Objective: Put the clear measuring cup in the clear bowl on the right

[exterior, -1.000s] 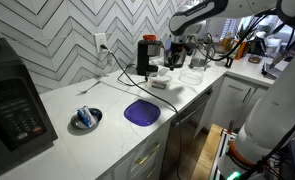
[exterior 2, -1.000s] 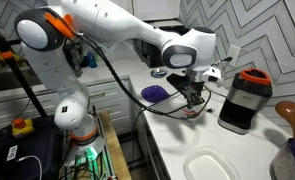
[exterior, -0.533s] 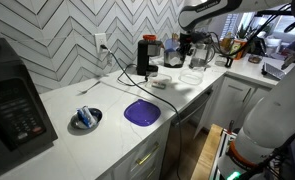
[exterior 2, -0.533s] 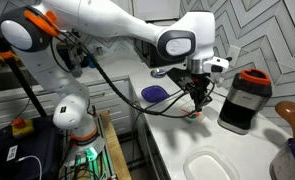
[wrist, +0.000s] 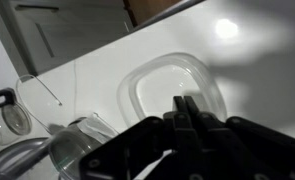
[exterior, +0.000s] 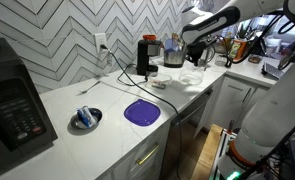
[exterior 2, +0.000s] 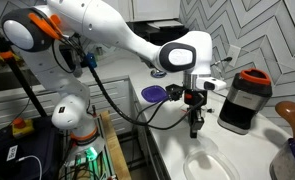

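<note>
- The gripper [exterior 2: 195,129] had been moved from the coffee machine [exterior 2: 242,100] to over the clear bowl [wrist: 172,78].
- Its fingers [wrist: 182,108] were seen pressed together.
- The clear measuring cup, presumably pinched there, could not be made out.

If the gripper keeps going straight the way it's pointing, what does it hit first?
Most likely the clear bowl. The gripper points down at a tilt, and in the wrist view its tips line up with the bowl's inside. Its height above the bowl is unclear.

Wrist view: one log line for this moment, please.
tool: shut on clear measuring cup | position: hovers over clear bowl | cup: not yet released
</note>
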Controlling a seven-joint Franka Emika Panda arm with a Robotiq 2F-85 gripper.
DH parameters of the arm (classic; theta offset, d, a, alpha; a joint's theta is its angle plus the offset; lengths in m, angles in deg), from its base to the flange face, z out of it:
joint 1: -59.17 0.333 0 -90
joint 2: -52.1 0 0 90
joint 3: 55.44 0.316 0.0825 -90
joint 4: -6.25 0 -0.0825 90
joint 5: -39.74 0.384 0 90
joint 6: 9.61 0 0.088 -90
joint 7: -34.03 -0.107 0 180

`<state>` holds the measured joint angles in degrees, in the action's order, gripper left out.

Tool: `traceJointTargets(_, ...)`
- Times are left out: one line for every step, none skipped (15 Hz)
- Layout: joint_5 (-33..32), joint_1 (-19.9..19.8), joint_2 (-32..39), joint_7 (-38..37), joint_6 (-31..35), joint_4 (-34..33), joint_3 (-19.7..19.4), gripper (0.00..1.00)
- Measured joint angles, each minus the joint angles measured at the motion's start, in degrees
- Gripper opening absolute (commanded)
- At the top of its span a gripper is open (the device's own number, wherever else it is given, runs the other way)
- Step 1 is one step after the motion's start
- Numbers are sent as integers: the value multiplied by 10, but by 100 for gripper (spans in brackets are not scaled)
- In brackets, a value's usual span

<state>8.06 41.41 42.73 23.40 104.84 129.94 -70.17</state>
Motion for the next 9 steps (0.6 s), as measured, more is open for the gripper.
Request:
traceJointTargets(-17,-2,3,-27,-13,1,0,1)
traceJointTargets(-32,-3,7,-54,-31,1,0,4)
traceJointTargets(-45,-3,11,-79,-49,1,1,4)
traceJointTargets(-53,-3,16,-97,-59,1,2,4)
traceJointTargets(-56,-3,21,-107,-62,1,3,1)
traceJointTargets(-57,-3,24,-111,-63,1,3,1)
traceJointTargets(-57,-2,25,-111,-63,0,4,1)
traceJointTargets(-57,-2,26,-113,-62,-1,4,1)
traceJointTargets(-62,-2,28,-117,-59,-2,4,1)
